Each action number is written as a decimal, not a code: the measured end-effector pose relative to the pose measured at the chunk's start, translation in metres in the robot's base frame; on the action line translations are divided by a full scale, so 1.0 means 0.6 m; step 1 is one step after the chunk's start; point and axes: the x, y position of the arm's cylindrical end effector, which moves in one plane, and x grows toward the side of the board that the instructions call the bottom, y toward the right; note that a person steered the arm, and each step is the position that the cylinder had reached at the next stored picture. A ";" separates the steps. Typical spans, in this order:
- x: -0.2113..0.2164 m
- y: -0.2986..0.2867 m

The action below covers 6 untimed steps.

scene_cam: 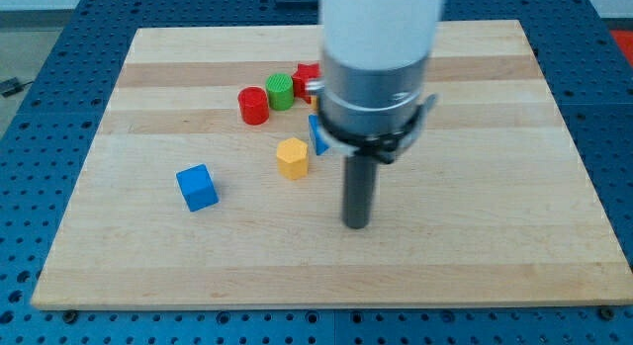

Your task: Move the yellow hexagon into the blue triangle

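Observation:
The yellow hexagon (292, 157) lies near the board's middle. The blue triangle (317, 134) is just to its upper right, partly hidden behind my arm; a small gap seems to separate them. My tip (356, 224) rests on the board below and to the right of the yellow hexagon, apart from every block.
A blue cube (197, 187) lies at the left. A red cylinder (254, 105), a green cylinder (281, 91) and a red block (307, 79) cluster at the top middle; something orange peeks out beside the arm. The wooden board (495, 236) sits on a blue perforated table.

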 end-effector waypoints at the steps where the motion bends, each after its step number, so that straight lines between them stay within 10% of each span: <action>1: -0.008 -0.090; 6: -0.110 -0.153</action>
